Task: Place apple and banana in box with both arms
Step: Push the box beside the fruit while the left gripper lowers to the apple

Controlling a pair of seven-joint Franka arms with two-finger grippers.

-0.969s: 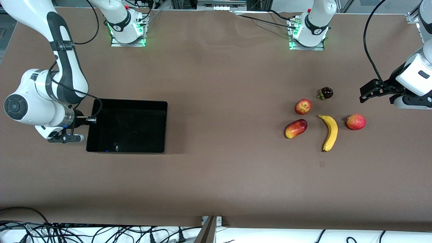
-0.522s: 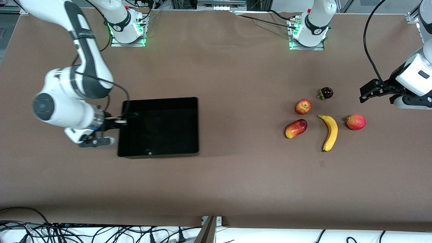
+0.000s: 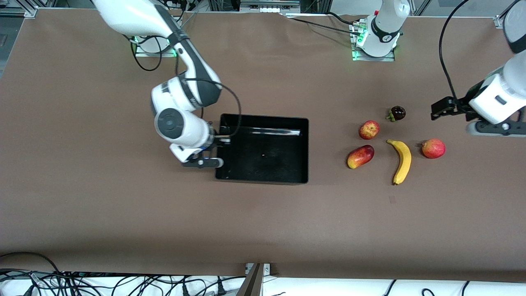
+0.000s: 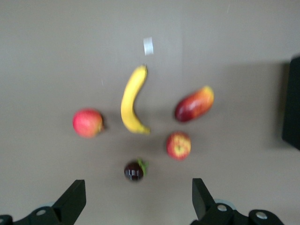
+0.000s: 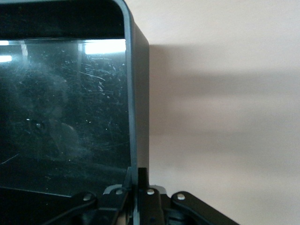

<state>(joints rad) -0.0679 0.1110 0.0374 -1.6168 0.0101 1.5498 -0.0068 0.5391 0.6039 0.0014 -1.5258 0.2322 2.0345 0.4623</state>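
The black box (image 3: 263,118) is held above mid-table. My right gripper (image 3: 218,142) is shut on the box's wall at the right arm's end; the right wrist view shows its fingers pinching that wall (image 5: 133,93), with the gripper (image 5: 137,177) low on it. The apple (image 3: 369,129) and the banana (image 3: 402,160) lie on the table toward the left arm's end. My left gripper (image 3: 436,109) is open and empty, hovering over the table beside the fruits. Its wrist view shows the apple (image 4: 178,145) and banana (image 4: 132,101) ahead of the open gripper (image 4: 138,197).
An oval red-yellow mango-like fruit (image 3: 360,156) lies between the box and the banana. A pinkish-red round fruit (image 3: 433,148) lies beside the banana toward the left arm's end. A small dark fruit (image 3: 397,113) lies farther from the camera than the apple.
My right gripper has carried the box above the table toward the fruits. My left gripper has shifted slightly toward the fruits.
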